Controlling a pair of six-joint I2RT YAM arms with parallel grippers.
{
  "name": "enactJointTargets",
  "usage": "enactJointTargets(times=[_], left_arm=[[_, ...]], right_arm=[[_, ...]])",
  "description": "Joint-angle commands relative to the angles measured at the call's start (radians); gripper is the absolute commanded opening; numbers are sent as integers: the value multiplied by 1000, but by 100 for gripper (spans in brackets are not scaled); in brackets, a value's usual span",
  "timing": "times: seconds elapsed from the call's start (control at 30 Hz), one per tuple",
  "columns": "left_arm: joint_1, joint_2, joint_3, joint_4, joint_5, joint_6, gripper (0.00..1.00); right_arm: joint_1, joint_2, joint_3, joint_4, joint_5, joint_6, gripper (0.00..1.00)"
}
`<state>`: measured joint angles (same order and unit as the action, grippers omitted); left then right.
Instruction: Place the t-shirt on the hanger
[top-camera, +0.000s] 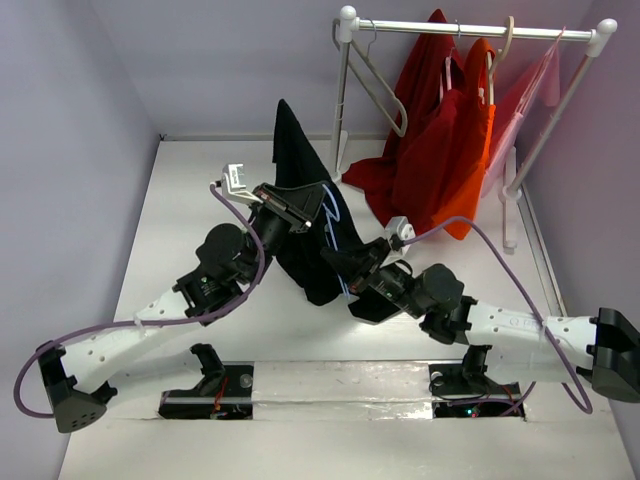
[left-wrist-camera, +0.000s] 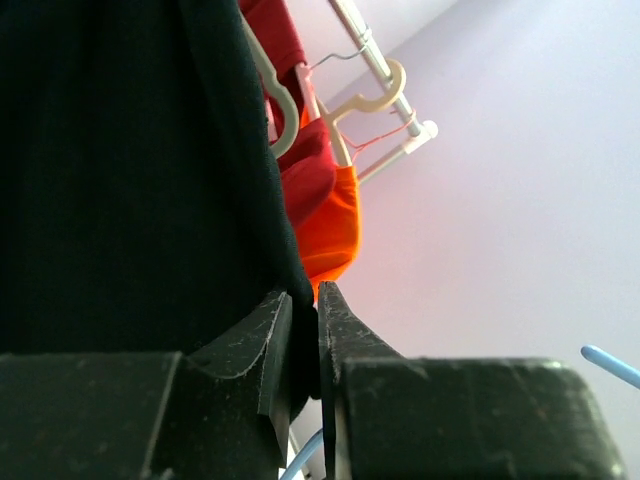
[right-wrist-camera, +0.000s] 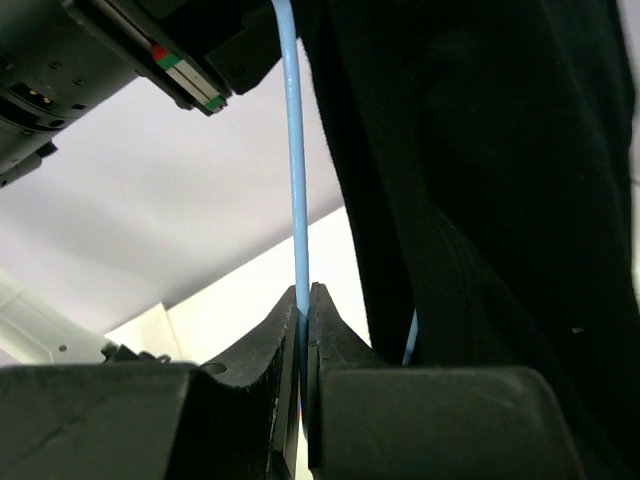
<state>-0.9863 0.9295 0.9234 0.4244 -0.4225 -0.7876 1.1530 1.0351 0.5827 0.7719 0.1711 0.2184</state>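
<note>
The black t-shirt (top-camera: 300, 190) hangs bunched in the air over the middle of the table. My left gripper (top-camera: 290, 208) is shut on its fabric edge (left-wrist-camera: 120, 180). The light-blue wire hanger (top-camera: 340, 225) runs down the shirt's right side, partly inside the fabric. My right gripper (top-camera: 352, 262) is shut on the hanger's wire (right-wrist-camera: 293, 150), which rises straight up from between the fingertips (right-wrist-camera: 320, 310). The shirt fills the right of the right wrist view (right-wrist-camera: 490, 180). A second piece of blue wire (left-wrist-camera: 608, 364) shows at the right edge of the left wrist view.
A white clothes rail (top-camera: 470, 28) stands at the back right with red (top-camera: 430, 150), orange (top-camera: 478, 130) and pink (top-camera: 530, 90) garments and an empty beige-grey hanger (top-camera: 380, 85). Lilac walls close the sides. The arm bases sit at the near edge.
</note>
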Motion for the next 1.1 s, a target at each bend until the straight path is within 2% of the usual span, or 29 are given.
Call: enactJointTargets(times=[0.0, 0.07, 0.13, 0.17, 0.23, 0.27, 0.37, 0.67, 0.8, 0.93, 1.07], left_arm=[[6, -43, -21, 5, -27, 56, 0], [6, -76, -38, 4, -36, 48, 0], [6, -103, -64, 5, -42, 39, 0], [6, -125, -80, 5, -45, 31, 0], [6, -146, -90, 5, -48, 25, 0], [6, -161, -95, 1, -48, 19, 0], [6, -167, -97, -9, -44, 13, 0], [6, -195, -104, -16, -41, 11, 0], [6, -215, -103, -19, -33, 8, 0], [6, -228, -100, -18, -29, 2, 0], [6, -232, -92, -19, -18, -2, 0]], right_arm=[[7, -24, 60, 40, -9, 30, 0], [7, -41, 48, 15, 5, 41, 2], [7, -56, 48, -47, 13, 52, 13], [7, -70, 46, -68, 19, 56, 23], [7, -89, 43, -130, 24, 67, 33], [7, -110, 26, -140, 31, 71, 42], [7, -145, 0, -183, 37, 84, 48], [7, -303, -67, -307, 73, 107, 49], [7, -340, -84, -405, 136, 133, 0], [7, -279, -84, -508, 166, 147, 0], [7, -161, -75, -507, 142, 150, 36]])
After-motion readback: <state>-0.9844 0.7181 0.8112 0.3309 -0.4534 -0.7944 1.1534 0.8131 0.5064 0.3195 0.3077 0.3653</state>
